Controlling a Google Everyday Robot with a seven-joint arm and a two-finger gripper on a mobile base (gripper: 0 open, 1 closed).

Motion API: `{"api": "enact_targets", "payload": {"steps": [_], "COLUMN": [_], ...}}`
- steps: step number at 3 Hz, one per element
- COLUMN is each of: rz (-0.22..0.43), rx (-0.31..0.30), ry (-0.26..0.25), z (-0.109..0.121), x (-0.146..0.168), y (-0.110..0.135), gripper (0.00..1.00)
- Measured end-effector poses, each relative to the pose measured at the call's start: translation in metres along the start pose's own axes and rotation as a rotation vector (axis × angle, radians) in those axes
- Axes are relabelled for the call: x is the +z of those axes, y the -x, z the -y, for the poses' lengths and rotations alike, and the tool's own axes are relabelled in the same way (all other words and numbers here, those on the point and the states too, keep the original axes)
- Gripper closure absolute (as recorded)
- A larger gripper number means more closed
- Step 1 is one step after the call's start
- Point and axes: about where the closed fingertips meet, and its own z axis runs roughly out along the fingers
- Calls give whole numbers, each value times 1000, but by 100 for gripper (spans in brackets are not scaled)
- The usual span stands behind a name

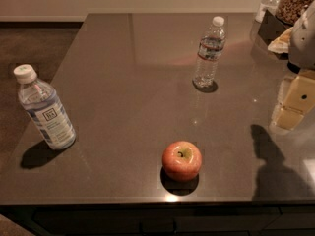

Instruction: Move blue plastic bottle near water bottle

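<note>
The blue plastic bottle (45,108), stout and clear with a white cap and a pale blue-and-white label, stands at the table's left edge, leaning slightly. The water bottle (209,53), slim and ribbed with a white cap and a dark label band, stands upright at the back middle-right. My gripper (291,104), cream-coloured, hangs over the table's right side, far from the blue plastic bottle and to the right of the water bottle. It holds nothing that I can see. Its shadow falls on the table in front of it.
A red apple (181,160) sits near the front edge of the dark table (123,58). A dark box, a snack container (295,1) and another bottle (268,4) crowd the back right corner. Carpeted floor lies to the left.
</note>
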Motion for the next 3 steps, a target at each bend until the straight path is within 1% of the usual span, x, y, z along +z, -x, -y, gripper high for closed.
{"api": "enact_targets", "payload": {"steps": [2,3], "rz": [2,85], "rx": [-3,-14], "ry": [5,19], "z": [1,12], "x": [-2,0], "y": [3,33], "gripper": [0,0]}}
